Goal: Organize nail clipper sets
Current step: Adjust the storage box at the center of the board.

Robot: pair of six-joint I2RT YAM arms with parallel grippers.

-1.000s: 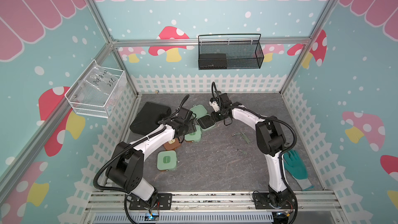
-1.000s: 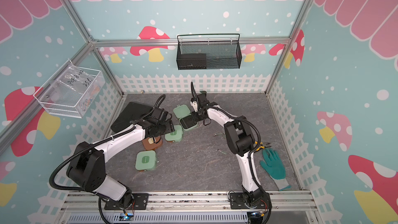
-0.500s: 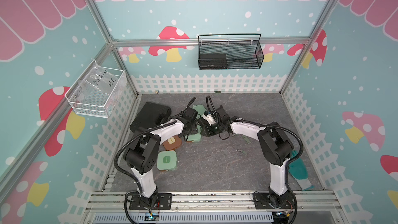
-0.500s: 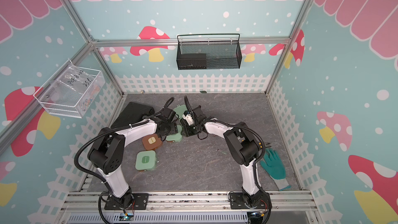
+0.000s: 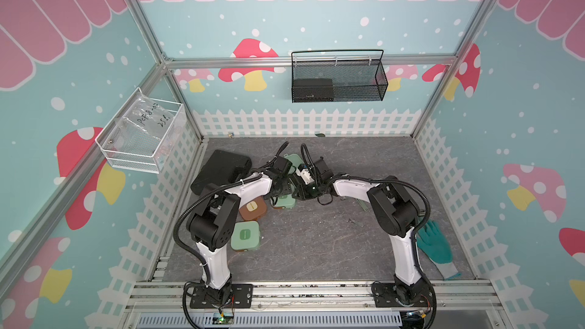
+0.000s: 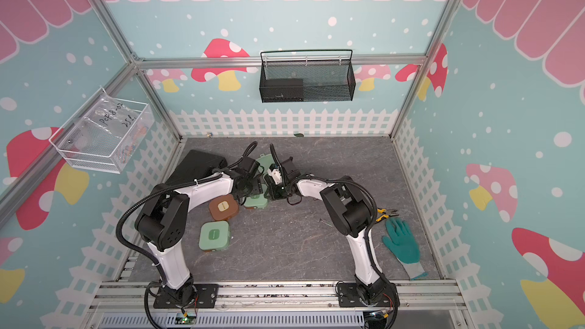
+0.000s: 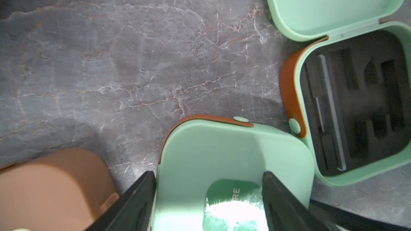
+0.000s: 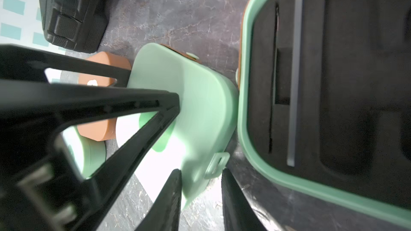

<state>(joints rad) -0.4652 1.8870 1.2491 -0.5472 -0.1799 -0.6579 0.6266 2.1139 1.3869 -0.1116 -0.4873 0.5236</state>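
Straddling one edge of the mint green case point(image 7: 222, 147), left gripper point(image 7: 209, 174) stands wide open; right gripper point(image 8: 201, 172) brackets its latch tab point(image 8: 216, 163), grip undeterminable.

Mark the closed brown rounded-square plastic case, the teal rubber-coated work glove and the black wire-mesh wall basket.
Closed brown rounded-square plastic case point(image 6: 223, 206): in a top view, on the middle of its lid.
Teal rubber-coated work glove point(image 6: 403, 246): in a top view, on its palm.
Black wire-mesh wall basket point(image 6: 329, 90): in a top view, on its front mesh wall.
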